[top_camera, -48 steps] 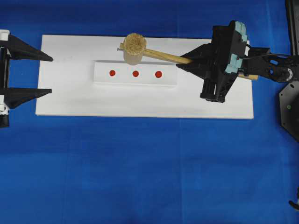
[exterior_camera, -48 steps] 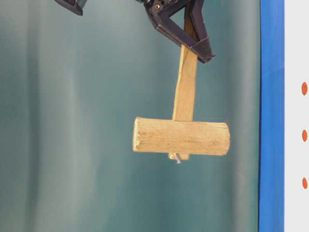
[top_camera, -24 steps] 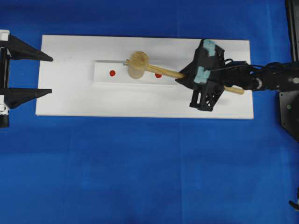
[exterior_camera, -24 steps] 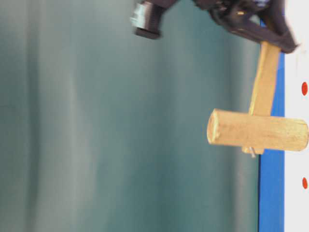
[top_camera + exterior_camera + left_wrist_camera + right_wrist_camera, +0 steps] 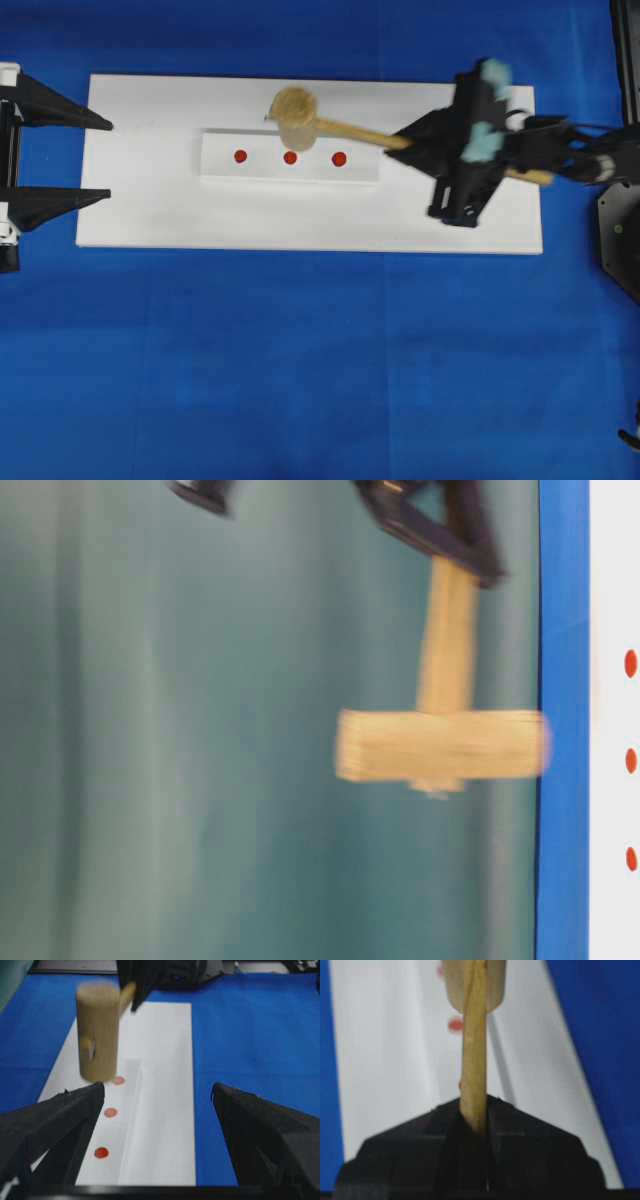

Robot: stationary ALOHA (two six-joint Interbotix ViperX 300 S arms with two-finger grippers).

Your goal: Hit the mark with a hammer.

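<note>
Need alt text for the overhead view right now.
The right end effector grips the hammer by its handle, head beside the middle of three red marks on a white board. The left end effector sits open at the board's left edge.

No readable text, labels, brands or numbers; only three plain red dots (image 5: 290, 157) on white block (image 5: 220, 170).

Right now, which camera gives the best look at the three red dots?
The overhead view: all three red dots show in a row on the raised white strip, unobstructed. The left wrist view also shows three, with the hammer head above the farthest. The table-level view squeezes them against its right edge. In the right wrist view the handle hides most of one.
</note>
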